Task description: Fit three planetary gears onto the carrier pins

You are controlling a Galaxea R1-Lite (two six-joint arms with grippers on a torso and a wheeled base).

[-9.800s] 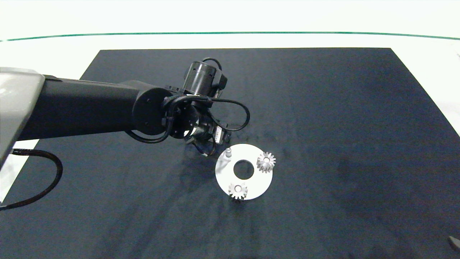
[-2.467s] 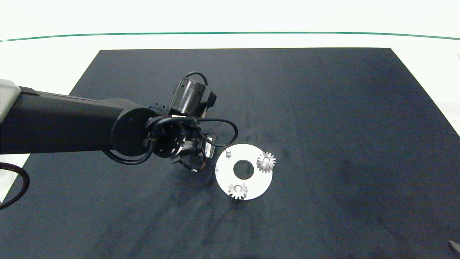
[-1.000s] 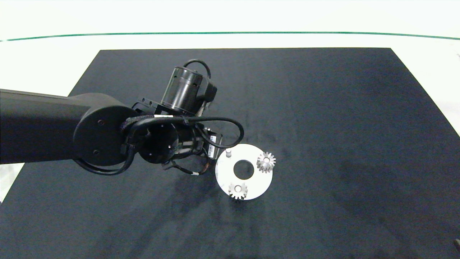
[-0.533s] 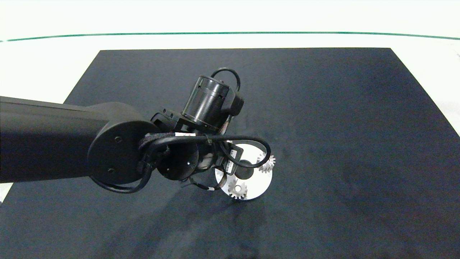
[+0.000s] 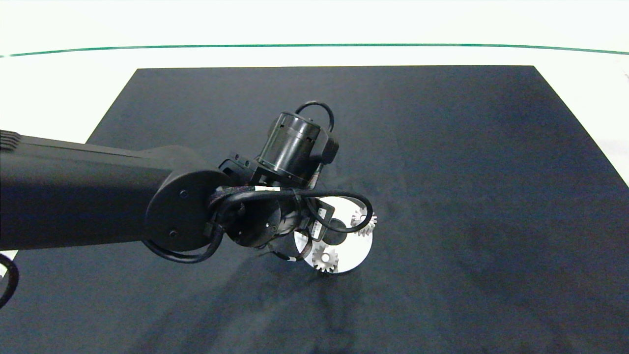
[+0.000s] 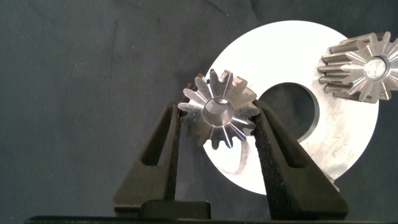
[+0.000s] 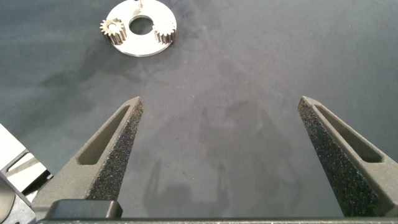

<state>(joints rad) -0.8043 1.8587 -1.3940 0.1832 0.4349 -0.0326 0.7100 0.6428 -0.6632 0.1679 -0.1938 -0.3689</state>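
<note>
In the left wrist view my left gripper (image 6: 217, 121) is shut on a silver planetary gear (image 6: 217, 115), holding it by its teeth over the rim of the white carrier disc (image 6: 339, 155). A second gear (image 6: 364, 65) sits on the disc beyond the centre hole. From above, my left wrist (image 5: 295, 147) covers the disc's left part, and its fingers are hidden. Two gears (image 5: 325, 259) (image 5: 369, 221) rest on the disc (image 5: 355, 248). The bare pin is hidden. My right gripper (image 7: 219, 102) stands open far from the disc (image 7: 142, 38).
A dark mat (image 5: 467, 172) covers the table, with a white table surface (image 5: 314, 56) and a green line (image 5: 442, 45) beyond it. A black cable loop (image 5: 344, 206) from the left wrist hangs over the disc.
The left arm has swung right from beside the disc to over its left part, covering the bare pin that showed a second ago. The two seated gears have not moved.
</note>
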